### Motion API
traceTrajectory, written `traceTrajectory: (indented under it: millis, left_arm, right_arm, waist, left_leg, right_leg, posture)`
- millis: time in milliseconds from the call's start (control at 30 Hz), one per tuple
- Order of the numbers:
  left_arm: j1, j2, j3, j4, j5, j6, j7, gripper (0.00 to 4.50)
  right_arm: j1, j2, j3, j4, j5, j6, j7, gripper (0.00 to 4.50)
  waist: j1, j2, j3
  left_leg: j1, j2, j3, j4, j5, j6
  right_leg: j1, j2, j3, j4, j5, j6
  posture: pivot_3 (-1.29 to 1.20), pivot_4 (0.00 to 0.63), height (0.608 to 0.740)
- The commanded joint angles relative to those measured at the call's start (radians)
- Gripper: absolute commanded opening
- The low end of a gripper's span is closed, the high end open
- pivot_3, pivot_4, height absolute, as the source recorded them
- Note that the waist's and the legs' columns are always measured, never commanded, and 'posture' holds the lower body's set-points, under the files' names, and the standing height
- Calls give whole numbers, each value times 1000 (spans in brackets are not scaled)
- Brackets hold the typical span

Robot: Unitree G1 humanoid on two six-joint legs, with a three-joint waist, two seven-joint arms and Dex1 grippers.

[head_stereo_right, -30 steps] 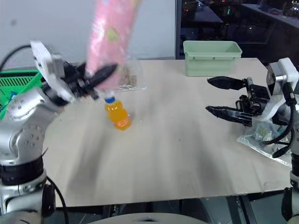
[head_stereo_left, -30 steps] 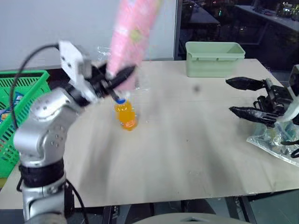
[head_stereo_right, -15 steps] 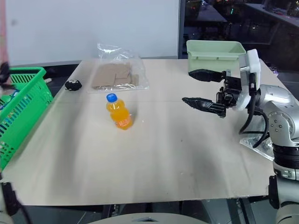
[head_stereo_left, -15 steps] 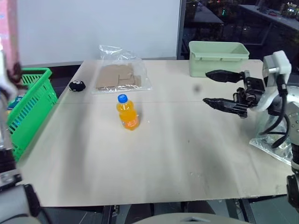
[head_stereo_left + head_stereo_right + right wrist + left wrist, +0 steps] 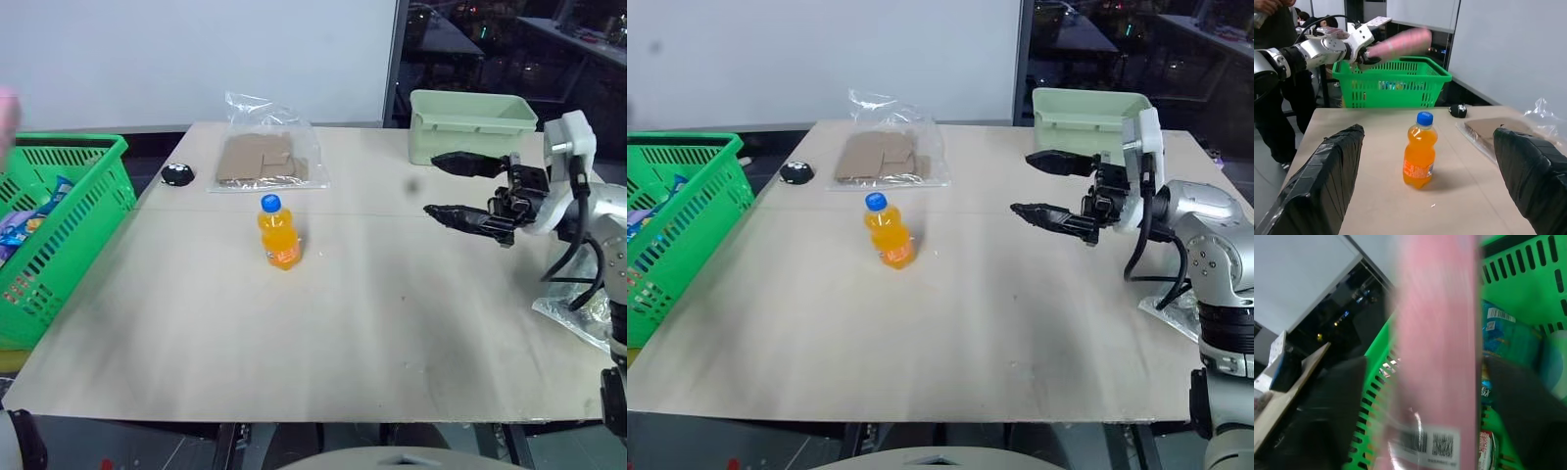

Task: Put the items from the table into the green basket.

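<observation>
A pale, matte tabletop (image 5: pixel 343 343) stands before a white wall and dark windows.

Head views: the green basket (image 5: pixel 69 225), bright plastic with slotted sides, sits off the table's left edge, where the left arm can reach it. Colourful packets already lie inside. A pink blur at the picture's left edge is the long pink carton (image 5: pixel 5 117), above the basket. A small orange drink bottle (image 5: pixel 280 233) with a blue cap stands upright mid-table. Behind it lies a clear crinkly bag (image 5: pixel 263 157) of flat brown goods, with a small black disc (image 5: pixel 177 175) just beside it. A pale mint tub (image 5: pixel 470 127) stands at the far right. The right gripper (image 5: pixel 431 184) hovers level above the table, pointing toward the bottle, its jaws spread wide and empty, probably readied for the next pick. Another crinkly bag (image 5: pixel 578 313) lies at the right edge, beneath that arm.

Left wrist view: the smooth pink carton, barcode showing, hangs over the basket's open top, above a glossy blue packet (image 5: pixel 1508 338).

Right wrist view: the bottle stands between this gripper's two wide-set black fingers (image 5: pixel 1322 181), though well apart from them. Beyond, the left gripper (image 5: pixel 1364 55) has the carton at the basket's rim; whether it grips or has let go cannot be told.
</observation>
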Motion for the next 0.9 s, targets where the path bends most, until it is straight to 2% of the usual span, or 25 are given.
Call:
traceTrajectory:
  millis: [33,133,233,300,367,467,600,700,900]
  left_arm:
    - [-65,23,19,-14,-20,-55,3,4463]
    - [-111,-31,42,-65,-110,-111,-79,4463]
    - [-112,-148,91,-254,-365,-24,-303,4463]
    - [13,-207,71,-483,-550,113,-489,4463]
    - [148,-232,23,-655,-631,211,-586,4463]
    - [217,-272,-18,-758,-649,285,-564,4463]
    - [262,-352,-148,-841,-584,288,-539,4463]
    - [242,-415,-212,-851,-533,273,-490,4463]
    - [193,-482,-316,-834,-451,277,-447,4463]
  right_arm:
    - [-20,-8,-34,-13,2,-6,-17,4500]
    - [-20,-5,-36,-19,8,-4,-20,4500]
    - [-9,-8,-37,-23,7,-7,-15,4500]
    - [-5,-10,-38,-20,4,-10,-11,4500]
    - [-2,-15,-40,-17,13,2,-3,4500]
    - [2,-22,-43,-19,18,7,1,4500]
    - [42,-62,-53,-39,24,15,35,4500]
    - [54,-74,-61,-49,41,31,38,4500]
    - [74,-81,-64,-69,37,33,30,4500]
  waist:
    - [0,0,0]
    - [-1,0,0]
    - [4,0,0]
    - [-1,0,-1]
    - [-13,1,-1]
    - [-28,1,-1]
    - [-31,2,-1]
    - [-31,3,-1]
    - [-33,3,-1]
  left_leg:
    - [0,0,0,0,0,0]
    - [0,0,1,0,0,0]
    - [0,0,1,0,0,0]
    - [-1,0,1,1,0,0]
    - [-1,0,3,1,-1,1]
    - [0,0,6,1,-2,4]
    - [2,1,4,1,-2,4]
    - [2,1,5,3,-2,4]
    - [2,0,5,4,-2,4]
  right_leg:
    - [0,0,0,0,0,0]
    - [0,0,0,0,0,1]
    - [0,0,0,0,0,0]
    - [0,0,0,0,1,0]
    - [0,-1,2,-1,1,0]
    - [0,-2,5,0,1,1]
    - [1,2,4,1,0,1]
    - [2,1,5,0,0,1]
    - [2,1,6,0,0,1]
  posture:
    - [42,0,740]
    - [41,0,740]
    - [38,0,740]
    - [36,0,740]
    - [36,0,740]
    - [27,0,740]
    - [3,0,740]
    - [-16,0,740]
    - [-38,0,740]
